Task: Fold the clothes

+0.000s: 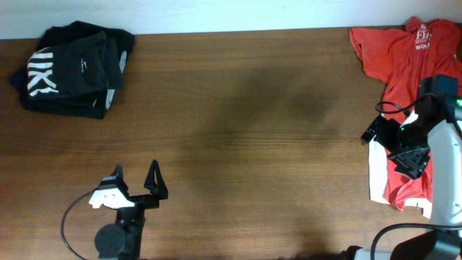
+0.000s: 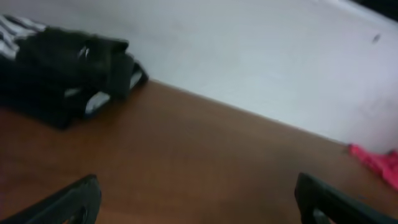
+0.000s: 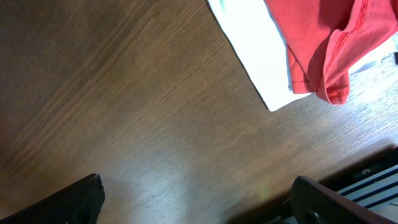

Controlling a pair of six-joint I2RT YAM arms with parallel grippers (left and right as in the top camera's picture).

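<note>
A brown wooden desk (image 1: 238, 130) carries folded black clothes (image 1: 72, 61) upper left; the left end effector (image 1: 135, 177), lower left, is spread and empty. At right, the red T-shirt (image 1: 401, 65) and white piece (image 1: 377, 170) look limp and light, so pinching hem corners seems best. Above them the right end effector (image 3: 199, 205) is released.

The table (image 1: 238, 130) under me was brown wood, smooth, with fine grain showing and a faint sheen where the light struck it. The black clothes (image 1: 72, 68) were soft matt cloth with flat white lettering. The red T-shirt (image 3: 323, 43) was thin matt cloth with a stitched hem, and the white piece (image 3: 258, 56) looked smooth and plain. My left fingers (image 2: 68, 202) and right fingers (image 3: 62, 202) looked like dull black plastic. The wall (image 2: 261, 56) was matt white.
</note>
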